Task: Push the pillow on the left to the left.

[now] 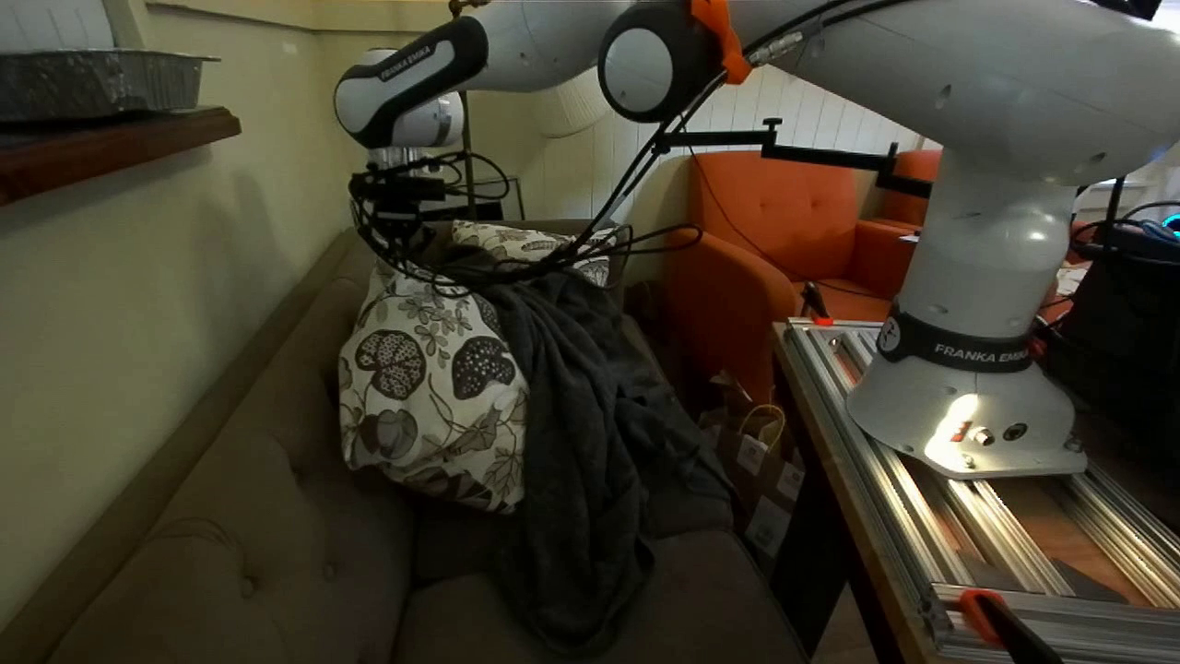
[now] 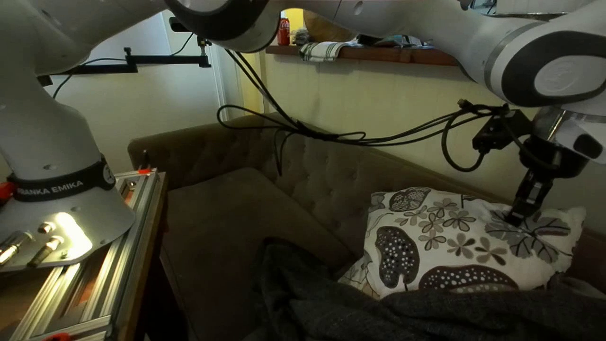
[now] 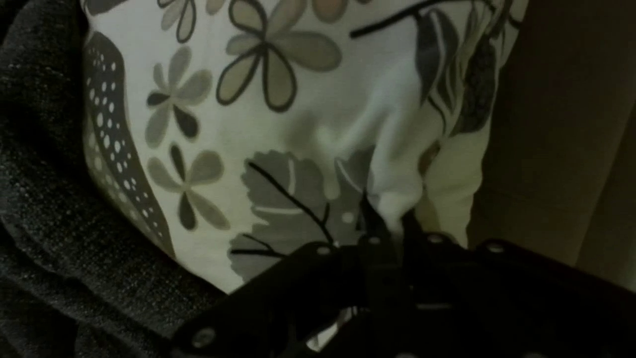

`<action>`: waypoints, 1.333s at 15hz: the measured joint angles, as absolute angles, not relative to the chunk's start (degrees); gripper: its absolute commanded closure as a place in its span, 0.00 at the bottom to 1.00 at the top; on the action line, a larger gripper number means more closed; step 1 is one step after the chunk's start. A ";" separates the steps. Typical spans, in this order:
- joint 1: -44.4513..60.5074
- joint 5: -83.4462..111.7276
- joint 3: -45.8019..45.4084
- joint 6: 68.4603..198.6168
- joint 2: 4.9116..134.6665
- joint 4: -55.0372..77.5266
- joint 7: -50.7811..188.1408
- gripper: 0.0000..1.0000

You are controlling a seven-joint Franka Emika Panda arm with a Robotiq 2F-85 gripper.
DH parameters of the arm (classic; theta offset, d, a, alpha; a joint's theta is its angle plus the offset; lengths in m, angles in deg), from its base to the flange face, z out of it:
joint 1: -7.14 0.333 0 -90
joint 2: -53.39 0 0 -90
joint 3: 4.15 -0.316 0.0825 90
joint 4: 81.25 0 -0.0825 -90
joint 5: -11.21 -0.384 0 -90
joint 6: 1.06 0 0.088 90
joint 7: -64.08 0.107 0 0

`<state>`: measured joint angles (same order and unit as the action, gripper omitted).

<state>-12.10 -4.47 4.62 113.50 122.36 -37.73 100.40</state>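
The floral-print pillow (image 1: 433,406) lies on the tufted sofa (image 1: 258,498), well beyond the long sofa-side edge of the bench (image 1: 1060,535), with the grey blanket (image 1: 585,461) against its flank. The step in hand looks like moving it leftward, though which way that runs from the bench edge is unclear. Go slowly and keep the travel level, so the plump shape slides rather than rolls; a quick tug may drag the grey blanket along. The Robotiq gripper (image 3: 390,226) is almost fully closed, seemingly clenched on a narrow fold of the pillow's cover. So thin a pinch could slip; steady force beats speed.
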 measured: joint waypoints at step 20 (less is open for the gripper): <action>-3.34 -4.14 -2.08 102.53 112.35 -37.70 92.71 0.52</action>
